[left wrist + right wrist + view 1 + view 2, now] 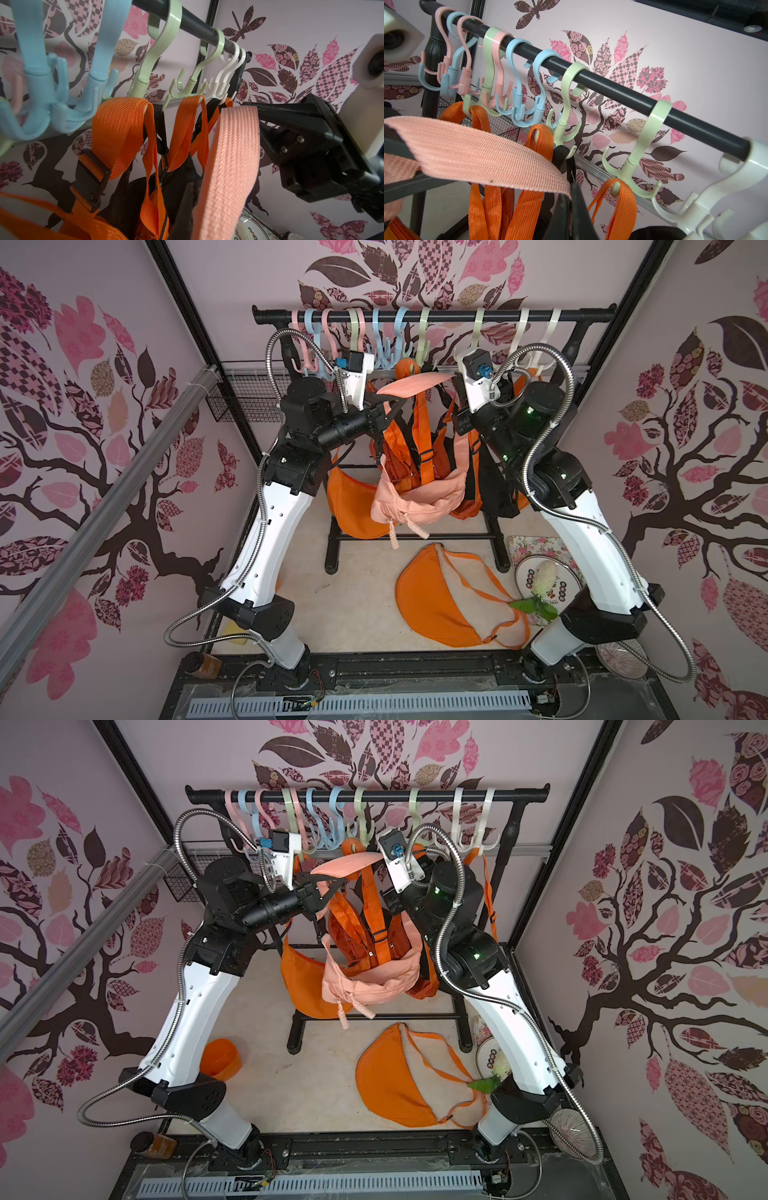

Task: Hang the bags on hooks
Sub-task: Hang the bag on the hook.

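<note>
1. The left gripper and right gripper are both clamped on the pink strap, which is pulled taut between them.
2. Below the strap hangs the peach bag — clear of the tabletop, in front of hanging orange bags.
3. Just above is a green hook on the black rail — the strap is not yet hooked.
4. Another orange bag lies on the tabletop.

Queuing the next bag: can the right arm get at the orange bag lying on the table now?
Probably not yet. The right pincer is shut on the pink strap up by the rail; the orange bag itself lies uncovered.
</note>
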Motion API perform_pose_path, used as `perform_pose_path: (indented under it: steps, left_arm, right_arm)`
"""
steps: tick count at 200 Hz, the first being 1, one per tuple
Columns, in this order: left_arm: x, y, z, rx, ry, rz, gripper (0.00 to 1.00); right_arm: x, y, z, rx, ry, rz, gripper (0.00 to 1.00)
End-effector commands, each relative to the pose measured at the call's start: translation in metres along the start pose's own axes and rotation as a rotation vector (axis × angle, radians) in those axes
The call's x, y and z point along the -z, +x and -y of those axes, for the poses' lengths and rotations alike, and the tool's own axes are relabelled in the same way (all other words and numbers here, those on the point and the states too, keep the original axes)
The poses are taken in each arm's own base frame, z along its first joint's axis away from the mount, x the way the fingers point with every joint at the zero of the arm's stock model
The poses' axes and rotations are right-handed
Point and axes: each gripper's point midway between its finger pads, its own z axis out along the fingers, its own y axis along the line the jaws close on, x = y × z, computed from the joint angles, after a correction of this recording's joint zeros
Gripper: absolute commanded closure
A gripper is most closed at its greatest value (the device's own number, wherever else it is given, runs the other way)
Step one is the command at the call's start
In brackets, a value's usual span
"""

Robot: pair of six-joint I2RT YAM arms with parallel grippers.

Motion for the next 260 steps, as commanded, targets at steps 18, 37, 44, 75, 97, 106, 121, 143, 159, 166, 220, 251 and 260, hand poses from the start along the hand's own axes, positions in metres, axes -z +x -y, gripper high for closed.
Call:
perform_pose_path:
  steps: [18, 37, 44, 75, 97, 106, 121, 143, 159, 166, 220, 251, 260]
  left_arm:
    - [0.007, -0.076, -0.051, -0.131, -0.258, 0.221, 1.00]
    - [-0.008, -0.057, -0.140, 0.024, -0.343, 0.251, 1.00]
    - [-0.017, -0.024, -0.169, 0.064, -0.393, 0.167, 1.00]
    - [-0.050, 0.101, -0.220, 0.191, -0.451, -0.138, 1.00]
    - [-0.049, 0.107, -0.221, 0.220, -0.436, -0.141, 0.81]
    - [-0.047, 0.099, -0.215, 0.201, -0.426, -0.118, 0.72]
    - [-0.038, 0.091, -0.205, 0.187, -0.413, -0.081, 0.46]
    - [-0.028, 0.082, -0.193, 0.179, -0.399, -0.055, 0.26]
    - [-0.027, 0.079, -0.182, 0.191, -0.357, -0.056, 0.20]
    - [-0.026, 0.078, -0.177, 0.199, -0.340, -0.057, 0.18]
    - [-0.005, 0.075, -0.141, 0.230, -0.270, -0.022, 0.03]
    - [0.004, 0.099, -0.109, 0.269, -0.200, -0.067, 0.03]
    - [0.005, 0.108, -0.096, 0.273, -0.184, -0.091, 0.03]
  right_arm:
    - [-0.025, -0.042, 0.100, -0.020, 0.422, 0.257, 1.00]
    - [-0.084, 0.029, 0.118, -0.077, 0.418, 0.172, 1.00]
    - [-0.104, 0.066, 0.115, -0.040, 0.429, 0.085, 1.00]
    - [-0.147, 0.230, 0.037, 0.000, 0.182, -0.355, 1.00]
    - [-0.137, 0.269, 0.019, -0.058, 0.128, -0.489, 1.00]
    - [-0.133, 0.267, 0.017, -0.081, 0.115, -0.484, 1.00]
    - [-0.121, 0.260, 0.016, -0.105, 0.117, -0.446, 1.00]
    - [-0.101, 0.236, 0.023, -0.132, 0.136, -0.351, 1.00]
    - [-0.096, 0.226, 0.027, -0.129, 0.129, -0.360, 0.59]
    - [-0.093, 0.223, 0.028, -0.127, 0.127, -0.367, 0.46]
    - [-0.055, 0.205, 0.025, -0.163, 0.113, -0.355, 0.02]
    - [-0.020, 0.193, 0.005, -0.174, 0.079, -0.353, 0.00]
    - [-0.006, 0.192, -0.002, -0.188, 0.069, -0.355, 0.00]
